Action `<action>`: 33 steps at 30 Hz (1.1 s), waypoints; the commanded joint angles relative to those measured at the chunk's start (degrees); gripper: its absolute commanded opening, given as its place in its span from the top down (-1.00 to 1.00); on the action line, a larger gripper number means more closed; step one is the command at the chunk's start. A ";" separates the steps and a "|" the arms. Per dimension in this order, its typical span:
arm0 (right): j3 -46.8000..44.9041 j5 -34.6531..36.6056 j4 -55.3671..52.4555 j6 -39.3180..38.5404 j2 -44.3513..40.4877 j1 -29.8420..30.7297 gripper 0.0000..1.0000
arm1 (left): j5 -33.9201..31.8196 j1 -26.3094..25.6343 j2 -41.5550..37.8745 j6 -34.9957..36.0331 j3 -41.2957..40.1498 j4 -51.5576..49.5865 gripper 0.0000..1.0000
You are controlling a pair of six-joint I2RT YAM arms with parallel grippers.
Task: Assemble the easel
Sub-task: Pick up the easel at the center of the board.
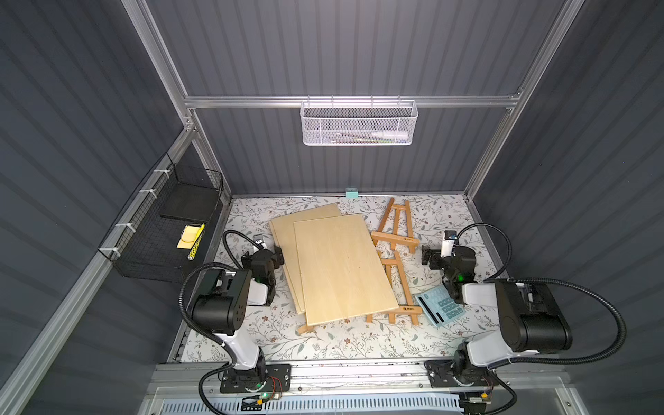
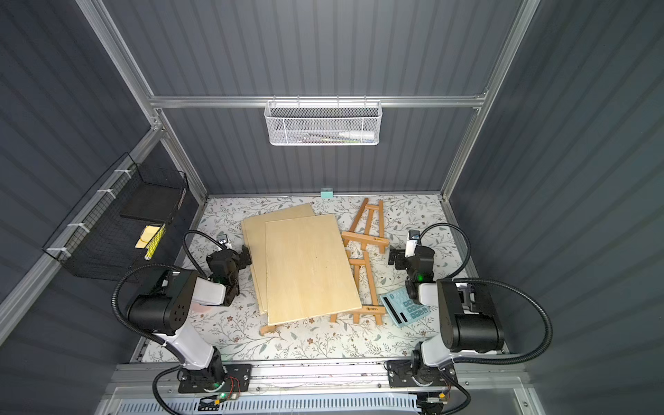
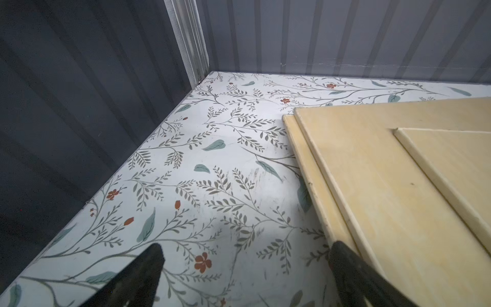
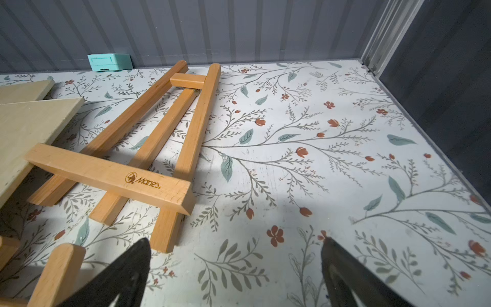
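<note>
You have nothing of the assembly done yet, by the look of how things lie. Your left gripper [image 1: 277, 256] hangs with jaws wide apart and empty, just beside the left edge of the stacked boards [image 1: 341, 266]. A wooden foot [image 1: 305, 327] pokes out from under the stack's near corner; you cannot tell what it belongs to. Right of the stack, the near easel [image 1: 397, 287] lies flat with its left side tucked under the boards, and the far easel [image 1: 394, 227] lies flat and folded, its ledge just beside the top board's corner. Your right gripper [image 1: 427, 256], jaws spread and holding nothing, sits near that ledge's right end. So you likely still have to free an easel, open its back leg and stand it up. The tabletop [image 1: 323, 345] is a scuffed floral print. Around it stand dark ribbed walls: a black wire basket [image 1: 143, 251] on the left, a white mesh basket [image 1: 359, 140] on the back rail, a teal box [image 1: 352, 193] below, and a calculator [image 1: 440, 307] beside your right arm.
</note>
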 commanded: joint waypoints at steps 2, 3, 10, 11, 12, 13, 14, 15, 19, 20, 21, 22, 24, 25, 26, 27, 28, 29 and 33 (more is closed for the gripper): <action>0.21 -0.18 0.70 0.14 0.08 -0.06 -0.99 | -0.14 -0.20 0.42 0.99 -0.08 -1.09 -0.99; 0.24 -0.24 0.73 0.09 0.08 -0.11 -0.99 | -0.14 -0.20 0.41 0.99 -0.07 -1.15 -0.99; 0.32 -0.27 0.70 0.13 0.08 -0.11 -0.99 | -0.14 -0.20 0.42 0.98 -0.13 -1.08 -0.99; 0.28 -0.23 0.70 0.06 0.07 -0.11 -0.99 | -0.18 -0.20 0.41 1.01 -0.07 -1.05 -0.99; 0.25 -0.18 0.70 0.14 0.08 -0.04 -0.99 | -0.14 -0.20 0.42 0.99 -0.08 -1.02 -0.99; 0.25 -0.23 0.70 0.13 0.10 -0.11 -0.99 | -0.14 -0.20 0.42 0.99 -0.09 -1.06 -0.99; 0.32 -0.23 0.70 0.10 0.08 -0.03 -0.98 | -0.14 -0.20 0.42 0.98 -0.09 -1.01 -0.99; 0.25 -0.21 0.70 0.13 0.14 -0.04 -0.99 | -0.18 -0.20 0.42 1.04 -0.15 -1.02 -0.99; 0.25 -0.23 0.70 0.13 0.08 -0.11 -0.99 | -0.14 -0.20 0.38 1.03 -0.16 -1.05 -0.99; 0.25 -0.18 0.74 0.10 0.08 -0.11 -0.99 | -0.10 -0.20 0.37 0.99 -0.17 -1.01 -0.99; 0.25 -0.21 0.70 0.13 0.08 -0.04 -0.99 | -0.13 -0.20 0.32 0.99 -0.17 -1.01 -0.99; 0.16 -0.27 0.70 0.10 0.08 -0.06 -0.99 | -0.15 -0.20 0.32 0.99 -0.17 -0.96 -0.99; 0.16 -0.17 0.70 0.14 0.08 -0.09 -0.99 | -0.14 -0.20 0.31 0.99 -0.24 -0.92 -0.99; 0.16 -0.21 0.74 0.14 0.09 -0.11 -0.99 | -0.12 -0.20 0.32 1.01 -0.25 -0.92 -0.99; 0.16 -0.23 0.72 0.14 0.07 -0.07 -0.99 | -0.10 -0.20 0.33 0.98 -0.25 -0.92 -0.99; 0.16 -0.20 0.72 0.18 0.08 -0.06 -0.99 | -0.12 -0.20 0.31 1.00 -0.25 -0.92 -0.99; 0.16 -0.17 0.70 0.14 0.08 -0.10 -0.99 | -0.06 -0.20 0.30 0.99 -0.25 -0.88 -0.99; 0.16 -0.23 0.70 0.14 0.12 -0.05 -0.99 | -0.06 -0.20 0.33 0.99 -0.25 -0.92 -0.99; 0.42 -0.23 0.43 0.14 0.07 -0.09 -0.99 | 0.12 -0.20 0.33 0.97 0.10 -1.53 -0.99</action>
